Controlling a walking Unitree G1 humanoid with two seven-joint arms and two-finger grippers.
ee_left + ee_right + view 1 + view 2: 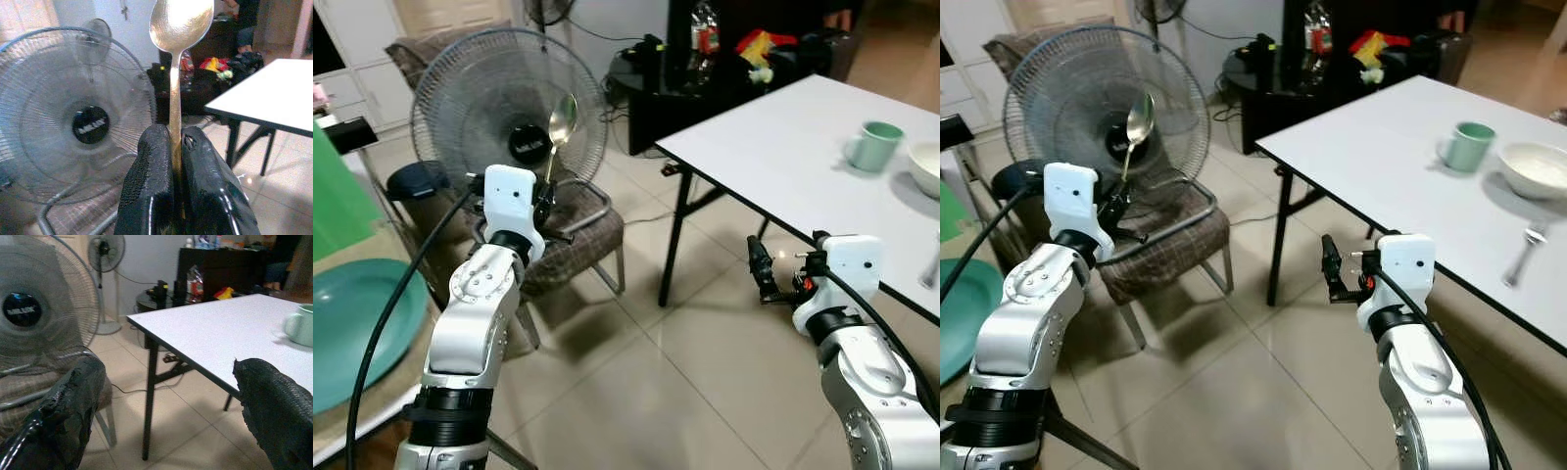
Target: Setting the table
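Keep the left hand point(546, 201) closed firmly on the spoon point(560, 127), held upright well apart from the desk point(1400, 166), carry it beside the bowl point(1540, 168) near the fork point(1524, 250), right hand point(1332, 269) wide open and empty.

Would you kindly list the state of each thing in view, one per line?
Spoon: held upright, bowl up.
Left gripper: shut on the spoon's handle.
Right gripper: open, holding nothing, beside the table's edge.
Green mug: upright on the table.
White bowl: upright on the table.
Fork: lying flat by the bowl.
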